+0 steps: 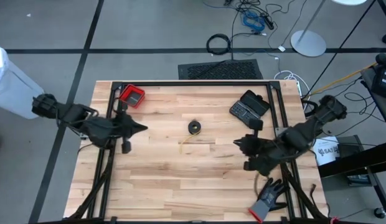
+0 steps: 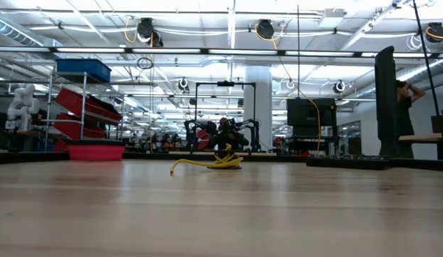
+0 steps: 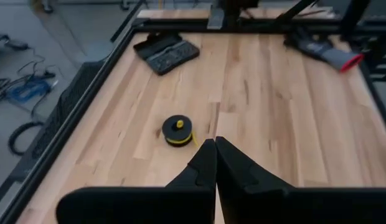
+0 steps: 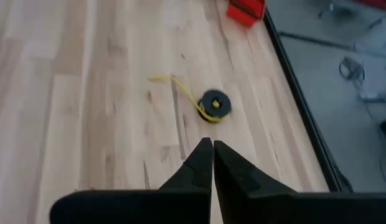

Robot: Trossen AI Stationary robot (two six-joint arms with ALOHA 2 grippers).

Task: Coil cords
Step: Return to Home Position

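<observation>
The black and yellow cords (image 1: 193, 127) lie wound into one small coil on the table's middle; a yellow tail (image 1: 185, 140) trails off toward the near edge. The coil also shows in the low view (image 2: 223, 161), the left wrist view (image 3: 177, 130) and the right wrist view (image 4: 215, 104). My left gripper (image 1: 142, 129) is shut and empty, well left of the coil. My right gripper (image 1: 238, 142) is shut and empty, right of the coil.
A red box (image 1: 132, 96) stands at the far left. A black case (image 1: 249, 107) lies at the far right. A grey-black glove with a red cuff (image 1: 268, 200) lies at the near right. A black frame (image 1: 193, 83) borders the table.
</observation>
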